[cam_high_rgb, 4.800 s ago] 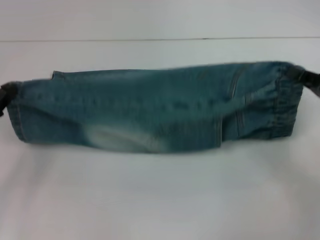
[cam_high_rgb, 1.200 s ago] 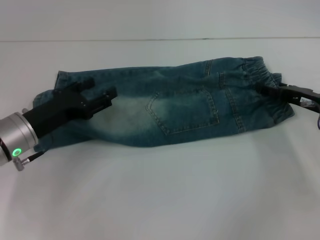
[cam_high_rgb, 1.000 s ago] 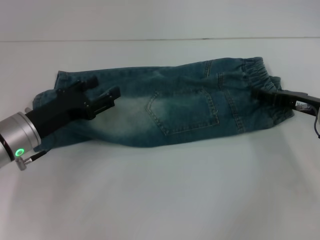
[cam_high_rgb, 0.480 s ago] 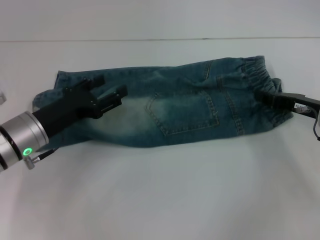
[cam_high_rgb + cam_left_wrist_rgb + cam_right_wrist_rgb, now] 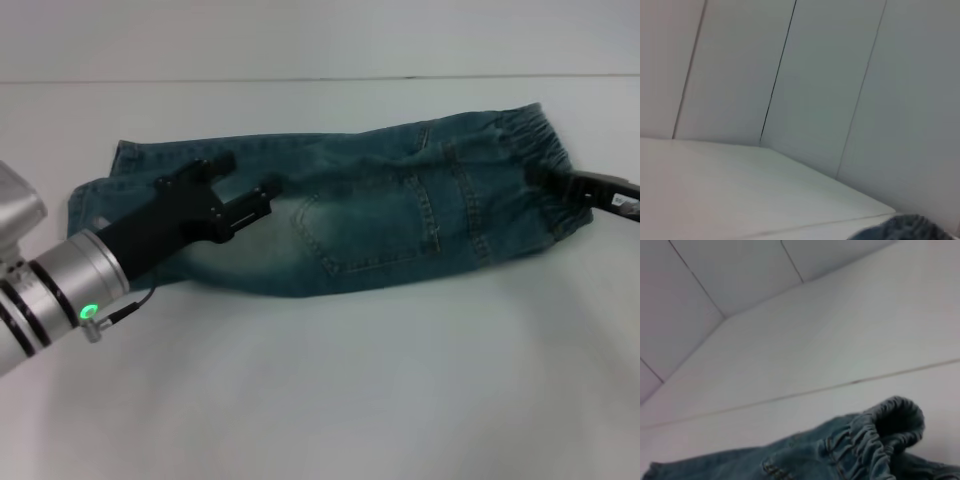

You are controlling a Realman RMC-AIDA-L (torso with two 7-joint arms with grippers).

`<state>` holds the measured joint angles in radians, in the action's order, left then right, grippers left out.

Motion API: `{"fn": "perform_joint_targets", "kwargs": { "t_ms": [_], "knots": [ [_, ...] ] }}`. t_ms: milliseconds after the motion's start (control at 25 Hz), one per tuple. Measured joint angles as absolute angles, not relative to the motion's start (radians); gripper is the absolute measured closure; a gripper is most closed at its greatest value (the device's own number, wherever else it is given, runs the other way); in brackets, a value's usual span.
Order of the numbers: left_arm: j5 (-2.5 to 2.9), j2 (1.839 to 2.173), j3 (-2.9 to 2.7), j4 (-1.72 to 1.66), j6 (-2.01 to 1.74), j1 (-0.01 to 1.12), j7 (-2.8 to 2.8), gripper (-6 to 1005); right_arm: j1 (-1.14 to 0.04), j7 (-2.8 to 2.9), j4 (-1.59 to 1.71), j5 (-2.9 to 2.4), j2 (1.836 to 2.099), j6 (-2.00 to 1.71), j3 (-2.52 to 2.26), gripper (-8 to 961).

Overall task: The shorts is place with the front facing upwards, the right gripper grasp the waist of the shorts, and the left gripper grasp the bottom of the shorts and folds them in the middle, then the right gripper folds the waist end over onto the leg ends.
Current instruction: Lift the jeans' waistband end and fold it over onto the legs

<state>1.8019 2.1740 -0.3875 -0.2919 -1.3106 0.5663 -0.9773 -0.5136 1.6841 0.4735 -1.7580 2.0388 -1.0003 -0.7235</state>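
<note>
A: We are looking down at a plain white table [image 5: 330, 400], smooth and matte, running back to a pale panelled wall [image 5: 815, 75] with thin dark seams between the panels.

B: And lying across the middle of that table we are seeing the blue-green washed denim shorts [image 5: 380, 215], folded lengthwise into one long band, a stitched patch pocket facing up near the centre and a pale faded patch beside it.

A: The puckered, gathered elastic waist [image 5: 535, 165] is sitting at our right end. In the right wrist view we are seeing that band [image 5: 880, 437] bunched into small ridges and curling up off the table into an open loop.

B: The flat double-stitched leg ends [image 5: 95, 205] are lying at our left end, one layer stacked on the other.

A: Our left gripper [image 5: 245, 185], the black two-fingered claw on a silver cylindrical wrist with a glowing green ring, is reaching over the leg half, its fingers spread apart above the denim and clamping nothing.

B: Our right gripper [image 5: 548, 182], the black claw with a small white label on its wrist, is meeting the waist edge from the right. Its fingers are closed on the fabric.

A: The left wrist view is showing mostly wall and table, with a sliver of denim at one corner.
</note>
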Motion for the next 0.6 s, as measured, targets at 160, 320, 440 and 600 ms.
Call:
{"fn": "perform_joint_targets", "kwargs": {
  "t_ms": [160, 320, 440, 600],
  "knots": [
    [1.693, 2.174, -0.386, -0.174, -1.291, 0.581, -0.771, 230, -0.474, 1.731, 0.551, -1.759, 2.036, -1.072, -0.716, 847],
    [1.594, 2.175, -0.354, 0.003, -1.273, 0.613, -0.493, 235, -0.431, 1.788, 0.641, -1.763, 2.031, -1.167, -0.714, 847],
    [1.572, 2.175, -0.251, 0.141, -1.213, 0.641, -0.279, 318, -0.397, 1.833, 0.716, -1.765, 2.025, -1.239, -0.712, 847],
    [1.575, 2.175, -0.172, 0.251, -1.13, 0.665, -0.122, 479, -0.369, 1.88, 0.782, -1.766, 2.016, -1.324, -0.694, 847]
  ]
}}
